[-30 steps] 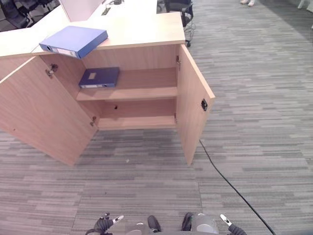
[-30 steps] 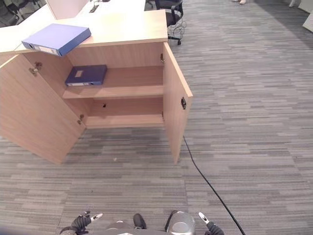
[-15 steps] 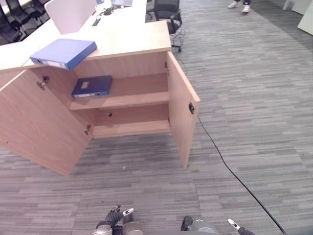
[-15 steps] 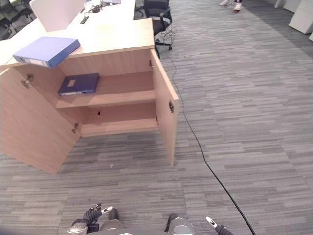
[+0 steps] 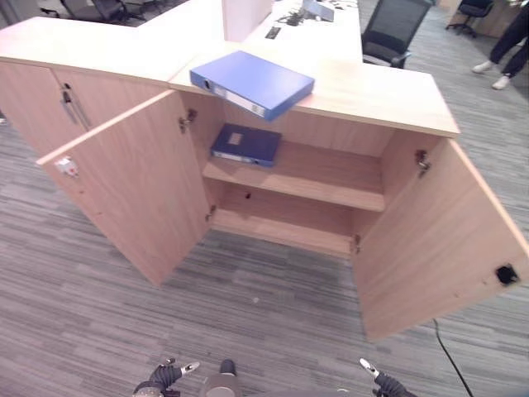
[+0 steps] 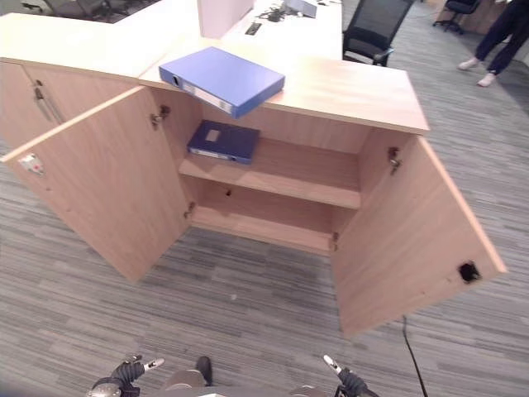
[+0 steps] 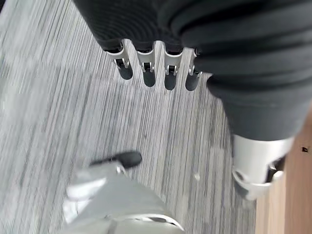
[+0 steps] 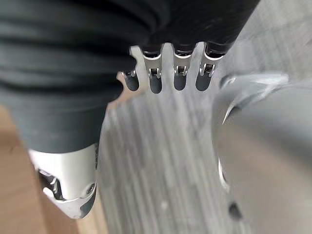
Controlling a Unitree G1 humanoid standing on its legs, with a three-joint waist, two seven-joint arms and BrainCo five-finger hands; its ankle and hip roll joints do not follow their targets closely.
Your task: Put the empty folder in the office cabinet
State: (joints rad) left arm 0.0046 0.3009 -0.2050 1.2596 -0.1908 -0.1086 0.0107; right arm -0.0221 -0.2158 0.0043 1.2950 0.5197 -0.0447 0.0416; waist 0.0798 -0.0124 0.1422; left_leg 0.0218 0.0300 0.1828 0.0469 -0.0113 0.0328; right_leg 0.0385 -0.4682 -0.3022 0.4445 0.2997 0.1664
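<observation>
- A large blue ring-binder folder [image 5: 252, 83] is seen lying on the light wooden cabinet top [image 5: 388, 95], well beyond the fingers.
- Left hand [image 7: 146, 68]: fingers are held straight, nothing gripped.
- Right hand [image 8: 165, 73]: fingers likewise extended, empty.

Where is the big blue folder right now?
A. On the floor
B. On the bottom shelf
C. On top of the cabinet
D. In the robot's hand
C: the big blue folder lies on the cabinet's top, one corner poking over the front edge, above the open doors.
</observation>
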